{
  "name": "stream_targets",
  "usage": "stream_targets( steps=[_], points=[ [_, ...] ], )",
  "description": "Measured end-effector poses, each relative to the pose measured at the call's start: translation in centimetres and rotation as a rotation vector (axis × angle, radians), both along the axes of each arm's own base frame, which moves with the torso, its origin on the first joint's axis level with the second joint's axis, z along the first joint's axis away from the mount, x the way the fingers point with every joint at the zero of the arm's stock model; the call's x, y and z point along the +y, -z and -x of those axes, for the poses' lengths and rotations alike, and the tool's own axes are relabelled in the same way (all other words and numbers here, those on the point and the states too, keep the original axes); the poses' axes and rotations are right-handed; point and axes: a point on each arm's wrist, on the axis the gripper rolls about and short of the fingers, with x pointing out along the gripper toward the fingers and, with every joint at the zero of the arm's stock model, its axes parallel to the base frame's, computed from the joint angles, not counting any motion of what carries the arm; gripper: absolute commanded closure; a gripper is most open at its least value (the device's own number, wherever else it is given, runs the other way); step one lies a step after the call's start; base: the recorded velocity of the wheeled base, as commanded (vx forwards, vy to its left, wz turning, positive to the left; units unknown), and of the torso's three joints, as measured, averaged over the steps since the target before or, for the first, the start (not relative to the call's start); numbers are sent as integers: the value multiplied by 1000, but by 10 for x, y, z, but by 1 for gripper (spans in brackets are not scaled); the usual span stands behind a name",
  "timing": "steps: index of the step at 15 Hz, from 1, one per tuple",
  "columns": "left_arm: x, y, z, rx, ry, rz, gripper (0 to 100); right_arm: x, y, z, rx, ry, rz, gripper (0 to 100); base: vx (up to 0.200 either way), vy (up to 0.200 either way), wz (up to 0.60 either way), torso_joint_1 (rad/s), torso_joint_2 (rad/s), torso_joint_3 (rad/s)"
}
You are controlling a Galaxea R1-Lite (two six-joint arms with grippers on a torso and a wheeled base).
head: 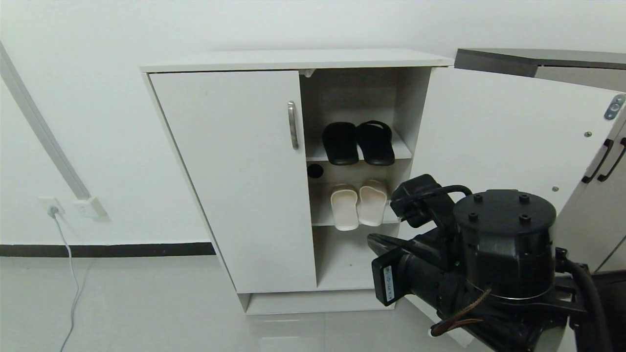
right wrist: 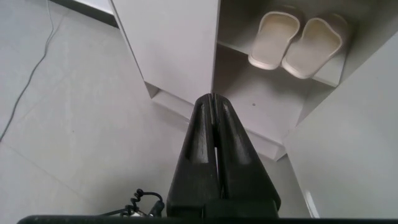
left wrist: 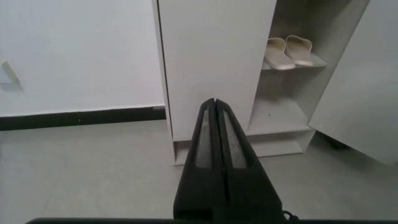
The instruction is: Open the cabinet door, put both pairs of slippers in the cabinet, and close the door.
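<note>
Right claw [right wrist: 213, 99], pressed together and empty, hangs low in front of the cabinet [head: 293, 59], before its open half. Left claw [left wrist: 214, 102], likewise pressed together and empty, faces the cabinet's shut left door [head: 230, 171]. Inside the cabinet, black slippers [head: 358, 143] sit on the upper shelf [head: 402, 149] and white slippers [head: 358, 205] on the middle shelf [head: 320, 215]. The cabinet's right door [head: 489, 132] stands swung wide.

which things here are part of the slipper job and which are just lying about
Job: cabinet, its open right door, black slippers on the upper shelf, white slippers on the shelf below.
Lying about: wall socket, cable trailing to the floor, neighbouring cabinet with black handles.
</note>
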Motion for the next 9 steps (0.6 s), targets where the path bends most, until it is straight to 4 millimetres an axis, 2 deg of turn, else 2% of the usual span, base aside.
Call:
stream_targets(
  steps=[8, 9],
  points=[
    [0, 0, 0, 0, 0, 0, 100, 0, 0, 0, 0, 0, 2, 100, 0, 0, 0, 0, 0, 0],
    [0, 0, 0, 1, -1, 0, 100, 0, 0, 0, 0, 0, 3, 100, 0, 0, 0, 2, -168, -193]
  ],
)
